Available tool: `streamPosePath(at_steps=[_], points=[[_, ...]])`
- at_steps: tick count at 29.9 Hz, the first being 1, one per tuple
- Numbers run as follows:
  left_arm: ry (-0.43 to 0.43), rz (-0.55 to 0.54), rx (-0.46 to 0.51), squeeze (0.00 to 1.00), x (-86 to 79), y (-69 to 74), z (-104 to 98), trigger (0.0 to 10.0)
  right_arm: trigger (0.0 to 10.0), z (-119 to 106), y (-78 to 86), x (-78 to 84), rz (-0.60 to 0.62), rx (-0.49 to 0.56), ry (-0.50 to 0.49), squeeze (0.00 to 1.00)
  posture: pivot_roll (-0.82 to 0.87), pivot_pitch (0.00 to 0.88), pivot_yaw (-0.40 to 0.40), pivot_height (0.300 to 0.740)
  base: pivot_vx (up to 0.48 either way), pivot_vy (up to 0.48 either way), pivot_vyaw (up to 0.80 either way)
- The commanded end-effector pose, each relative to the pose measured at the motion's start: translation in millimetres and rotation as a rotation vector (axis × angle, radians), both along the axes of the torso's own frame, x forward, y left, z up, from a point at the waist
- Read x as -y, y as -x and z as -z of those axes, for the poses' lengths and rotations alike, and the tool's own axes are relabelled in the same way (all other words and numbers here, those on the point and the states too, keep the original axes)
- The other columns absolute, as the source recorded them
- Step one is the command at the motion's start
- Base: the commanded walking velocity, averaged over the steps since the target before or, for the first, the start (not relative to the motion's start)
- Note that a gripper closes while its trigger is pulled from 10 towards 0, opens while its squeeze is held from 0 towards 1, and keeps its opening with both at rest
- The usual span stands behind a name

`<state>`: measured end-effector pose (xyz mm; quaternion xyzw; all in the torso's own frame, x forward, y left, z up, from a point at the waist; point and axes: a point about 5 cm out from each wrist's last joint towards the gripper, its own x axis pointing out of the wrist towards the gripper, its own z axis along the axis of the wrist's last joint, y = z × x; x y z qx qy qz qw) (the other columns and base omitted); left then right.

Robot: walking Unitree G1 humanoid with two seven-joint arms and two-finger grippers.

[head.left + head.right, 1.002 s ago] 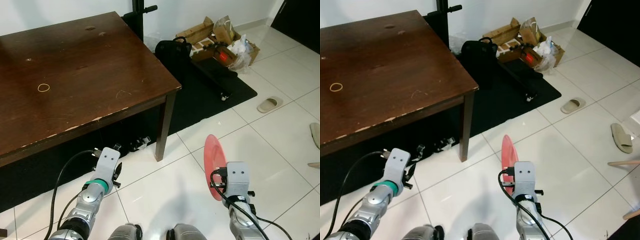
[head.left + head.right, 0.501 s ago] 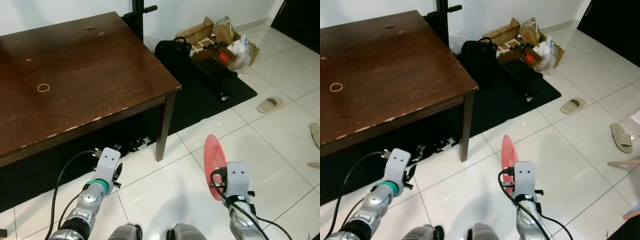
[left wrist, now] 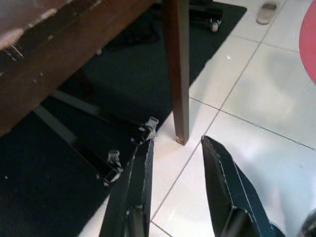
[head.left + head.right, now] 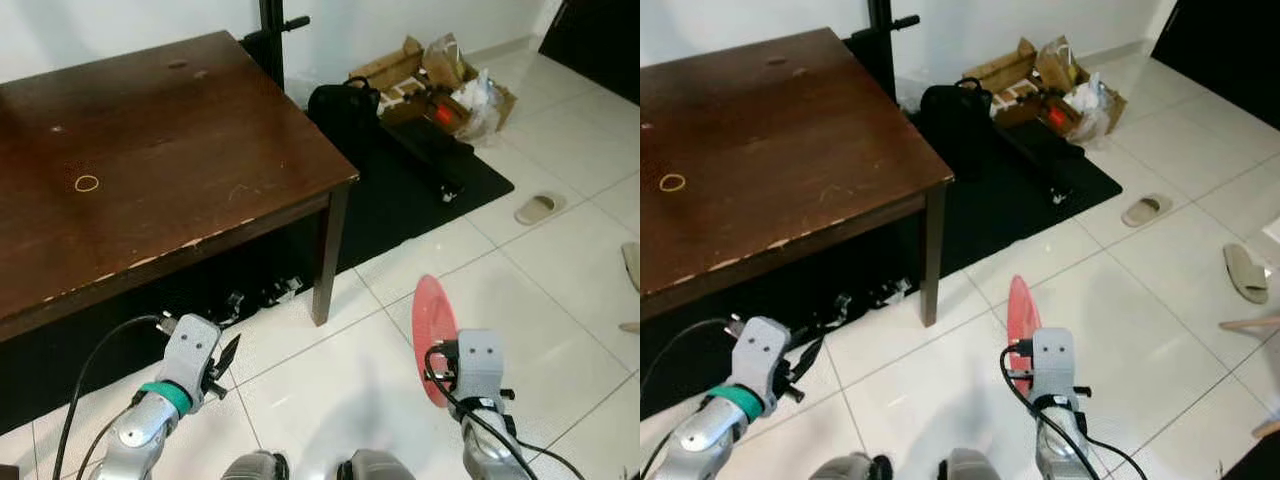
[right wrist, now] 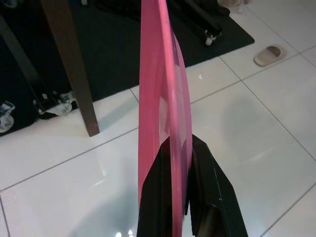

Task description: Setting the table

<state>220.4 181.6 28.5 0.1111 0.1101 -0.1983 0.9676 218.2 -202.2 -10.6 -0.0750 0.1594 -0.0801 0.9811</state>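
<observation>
A pink plate (image 4: 432,322) stands on edge above the white floor tiles, with my right gripper (image 5: 174,157) shut on its lower rim. The plate (image 5: 160,94) sits to the right of the table's near corner leg (image 4: 326,262). A dark brown wooden table (image 4: 150,170) fills the upper left, its top scratched and bare apart from a small ring (image 4: 86,183). My left gripper (image 3: 174,145) is open and holds nothing, low in front of the table's near edge, its fingers (image 3: 140,174) pointing toward the table leg (image 3: 177,69).
A black mat (image 4: 420,180) lies right of the table with a black bag (image 4: 345,105) and a wheeled black bar on it. Cardboard boxes and bags (image 4: 440,85) sit at the back. Slippers (image 4: 538,208) lie on the tiles at right. Cables and small casters (image 3: 113,165) rest under the table.
The camera has shifted slightly. My left arm has risen and moved further left. The plate and right gripper sit a little lower in view.
</observation>
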Motion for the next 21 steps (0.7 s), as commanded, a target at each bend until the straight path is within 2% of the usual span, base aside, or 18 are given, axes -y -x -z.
streamPosePath(at_steps=[1,3,8,9,11,14,16,19,21], points=[[-0.022,-0.015,-0.032,0.00,-5.4,2.1,8.3,10.0,10.0,1.4,-0.5,-2.6,-0.006,-0.002,-0.010,0.00,-0.07,0.000,0.036,0.740,0.000,0.000,0.00],[-0.032,-0.046,-0.050,0.00,-9.9,2.4,9.7,10.0,10.0,1.2,-1.7,-3.8,-0.012,-0.002,-0.010,0.00,-0.07,0.000,0.036,0.740,0.000,0.000,0.00],[-0.036,-0.042,-0.081,0.00,-9.7,5.8,10.0,10.0,10.0,0.1,-2.5,-2.5,-0.009,0.002,-0.009,0.00,-0.07,0.000,0.036,0.740,0.000,0.000,0.00],[-0.052,-0.075,-0.118,0.00,-10.0,1.4,23.5,10.0,10.0,0.2,-2.8,-1.6,-0.006,0.001,-0.007,0.00,-0.09,0.000,0.037,0.740,0.000,0.000,0.00],[-0.055,-0.084,-0.130,0.00,-9.5,-0.1,27.3,10.0,10.0,0.3,-2.9,-1.3,-0.005,0.001,-0.007,0.00,-0.09,0.000,0.037,0.740,0.000,0.000,0.00],[-0.069,-0.119,-0.168,0.00,-2.1,-13.1,40.2,10.0,10.0,0.3,-3.2,-0.9,-0.005,0.002,-0.004,0.00,-0.09,0.000,0.035,0.740,0.000,0.000,0.00],[-0.068,-0.152,-0.181,0.00,2.7,-22.7,42.7,10.0,10.0,-0.1,-3.7,-0.4,-0.003,0.003,-0.004,0.00,-0.10,0.000,0.036,0.740,0.000,0.000,0.00],[-0.064,-0.166,-0.184,0.00,4.5,-26.5,42.5,10.0,10.0,-0.3,-3.8,-0.1,-0.001,0.004,-0.004,0.00,-0.10,0.000,0.036,0.740,0.000,0.000,0.00],[-0.023,-0.210,-0.210,0.00,12.6,-36.7,41.9,10.0,10.0,-0.7,-3.8,0.4,-0.001,0.006,-0.001,0.00,-0.12,0.000,0.036,0.740,0.000,0.000,0.00]])
